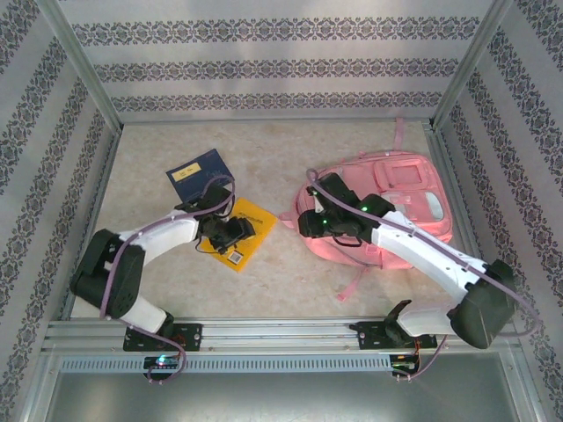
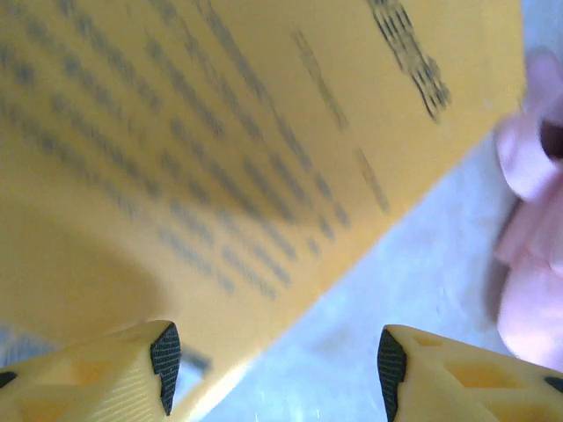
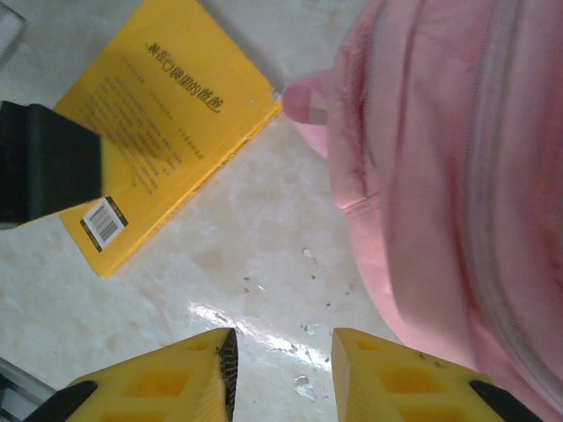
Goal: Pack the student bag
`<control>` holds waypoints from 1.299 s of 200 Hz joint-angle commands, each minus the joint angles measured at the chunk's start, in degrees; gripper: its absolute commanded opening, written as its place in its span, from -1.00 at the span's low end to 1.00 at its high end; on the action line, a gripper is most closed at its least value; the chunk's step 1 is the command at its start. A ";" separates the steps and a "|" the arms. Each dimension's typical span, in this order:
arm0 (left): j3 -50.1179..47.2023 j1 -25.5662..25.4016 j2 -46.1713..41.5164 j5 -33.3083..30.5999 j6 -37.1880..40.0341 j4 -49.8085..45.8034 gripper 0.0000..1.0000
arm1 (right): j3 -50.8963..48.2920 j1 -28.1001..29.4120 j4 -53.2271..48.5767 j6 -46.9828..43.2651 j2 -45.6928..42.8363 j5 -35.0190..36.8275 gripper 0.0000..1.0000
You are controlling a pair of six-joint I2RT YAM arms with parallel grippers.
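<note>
Left wrist view says most of it: the left pincer has its fingers well apart, nothing clamped. The edge of the yellow book runs slantwise just ahead of them, its low corner near the left-hand finger. Past the book, off to the right, is a blur of pink, which is the student bag.

Over on the other arm, the right pincer is apart too, with a narrower gap and only bare counter under it. The bag sits just beside it on its right.

From overhead the bag lies flat on the right side of the counter, long side roughly left to right, one strap trailing toward the near edge. The right arm reaches over it, so it's clearly the nearer one. The left arm is over the yellow book, and a blue book lies just behind.

My guess: the book has to travel rightward to the bag. Can't tell if its mouth is open.
</note>
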 commanded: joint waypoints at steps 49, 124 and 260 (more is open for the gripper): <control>9.40 8.06 -6.54 -8.21 9.23 -14.98 0.35 | 5.32 5.34 1.87 -4.19 11.46 -0.95 -0.72; 17.99 12.32 14.17 -7.06 17.39 -8.60 0.35 | 10.78 5.52 2.06 1.61 27.74 -0.01 -1.00; 8.47 12.53 12.99 2.02 15.46 -4.65 0.29 | 21.06 3.77 1.84 3.85 42.51 -4.52 -1.00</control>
